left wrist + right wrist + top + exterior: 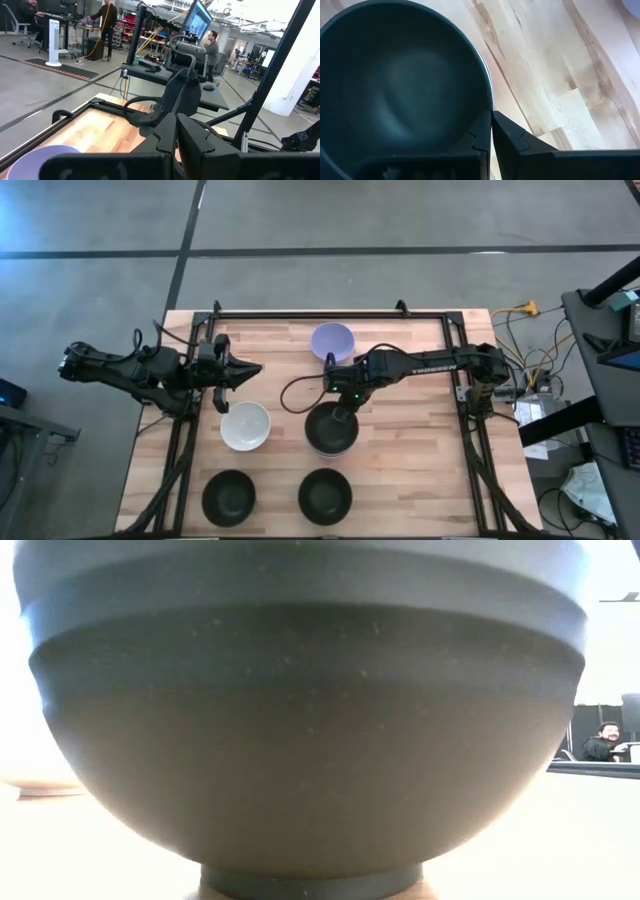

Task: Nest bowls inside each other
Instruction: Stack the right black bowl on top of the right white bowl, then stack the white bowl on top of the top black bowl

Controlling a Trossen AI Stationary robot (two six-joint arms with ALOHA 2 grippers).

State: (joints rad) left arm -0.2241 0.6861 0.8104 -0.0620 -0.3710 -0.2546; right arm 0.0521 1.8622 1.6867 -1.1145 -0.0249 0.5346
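In the high view, five places on the table hold bowls. A lavender bowl (pixel 332 340) is near the far edge, a white bowl (pixel 245 426) at the middle and two black bowls (pixel 229 496) (pixel 325 494) near the near edge. A further black bowl (pixel 330 430) has a paler rim showing under it. My right gripper (pixel 342 412) is over this bowl's far rim, shut and empty. My left gripper (pixel 248 370) hovers shut and empty beyond the white bowl. The low view is filled by a black bowl (pixel 300 720) with banded rims, standing on its foot. My right gripper (pixel 491 120) is shut and empty above the black bowl's rim (pixel 488 100) on its far side. Both fingers are together above the bowl. The fingers come from above, slanting down. Whether the bowl is lifted off what lies under it, I cannot tell.
A black frame rail runs along the table's far edge and down both sides. Bare wood lies to the right of the bowls (pixel 420 450). The left wrist view shows the lavender bowl (pixel 45 155), the right arm (pixel 180 95), and people at desks in the room beyond.
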